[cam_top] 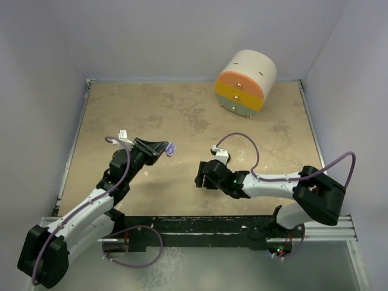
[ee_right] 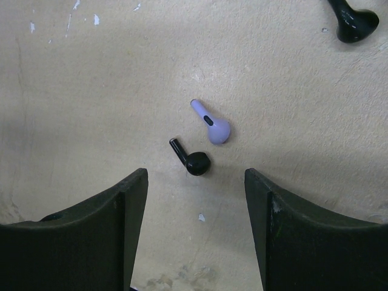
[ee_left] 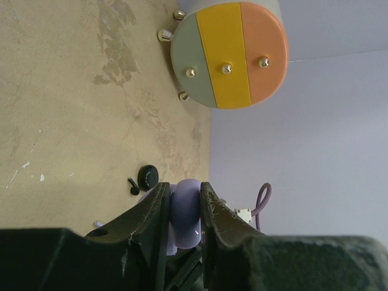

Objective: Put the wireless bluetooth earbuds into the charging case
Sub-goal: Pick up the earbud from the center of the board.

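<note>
Above the tan table (cam_top: pixel 151 115), your left tool (ee_left: pixel 183 189) is clamped on a lavender case (ee_left: pixel 185 215). Your right tool (ee_right: pixel 195 182) hangs spread over one lavender earbud (ee_right: pixel 213 126) and one black earbud (ee_right: pixel 194 160). Likely step: pickup. Centre on one earbud, descend, close.

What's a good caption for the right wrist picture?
Right gripper, jaws open, above a lavender stemmed earbud and a black stemmed earbud.

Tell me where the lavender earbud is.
Right wrist view: the lavender earbud lies on the table just ahead of the open right gripper, with a black earbud close at its lower left.
</note>
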Tool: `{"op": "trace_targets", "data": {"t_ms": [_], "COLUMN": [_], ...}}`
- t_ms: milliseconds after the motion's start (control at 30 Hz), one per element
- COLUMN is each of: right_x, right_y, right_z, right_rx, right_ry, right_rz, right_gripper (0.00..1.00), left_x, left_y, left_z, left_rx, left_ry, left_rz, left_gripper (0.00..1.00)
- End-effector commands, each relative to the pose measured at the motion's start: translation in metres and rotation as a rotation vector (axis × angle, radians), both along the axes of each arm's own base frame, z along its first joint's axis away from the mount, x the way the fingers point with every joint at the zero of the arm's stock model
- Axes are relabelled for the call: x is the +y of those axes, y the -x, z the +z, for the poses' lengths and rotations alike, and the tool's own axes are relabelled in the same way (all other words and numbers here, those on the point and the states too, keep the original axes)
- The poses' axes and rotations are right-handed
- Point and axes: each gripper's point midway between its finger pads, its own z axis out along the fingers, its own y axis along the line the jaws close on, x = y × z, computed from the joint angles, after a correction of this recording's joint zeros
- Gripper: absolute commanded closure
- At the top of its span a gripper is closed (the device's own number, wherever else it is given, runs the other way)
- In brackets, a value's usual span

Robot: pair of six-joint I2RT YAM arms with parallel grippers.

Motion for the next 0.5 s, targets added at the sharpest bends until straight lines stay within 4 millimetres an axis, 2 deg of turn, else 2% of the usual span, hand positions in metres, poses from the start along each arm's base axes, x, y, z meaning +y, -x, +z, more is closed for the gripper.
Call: {"op": "trace_targets", "data": {"t_ms": [0,267,467], "right_x": [0.0,0.004,0.0], "right_y": [-0.005,-0.013,-0.014], "right_z": [0.0,-0.005,-0.013], "right_rx": [-0.01,-0.011,0.001], "right_ry": [0.001,0.032,0.077], "right_rz": [-0.046,-0.06,-0.078], "right_gripper": [0.33,0.36,0.42], "left_x": [-0.002,-0.002,-0.002], "left_y": [-0.001,0.001,0.002], "left_z": [0.009,0.008,0.01], "left_rx": [-0.051,-0.053,-0.059], "left_ry": [0.007,0.016,0.018], "left_rz": [-0.01,-0.014,-0.017], "left_gripper": [1.0,1.0,1.0]}}
